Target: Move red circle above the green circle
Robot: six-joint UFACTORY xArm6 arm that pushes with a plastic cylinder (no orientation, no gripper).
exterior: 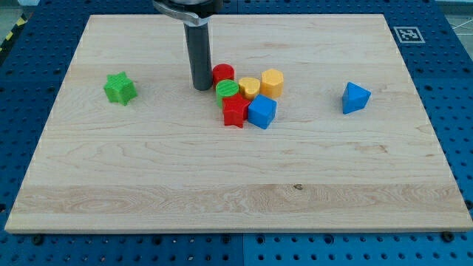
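Note:
The red circle (223,73) sits on the wooden board, touching the top edge of the green circle (228,90), slightly to its left. My tip (202,87) rests on the board just left of both circles, close to the red circle's left side. The dark rod rises from it to the view's top.
A red star-shaped block (236,111) lies just below the green circle, with a blue cube (261,111) to its right. A yellow heart-like block (249,88) and a yellow hexagon (272,83) sit right of the circles. A green star (119,89) is at the left, a blue triangle (355,97) at the right.

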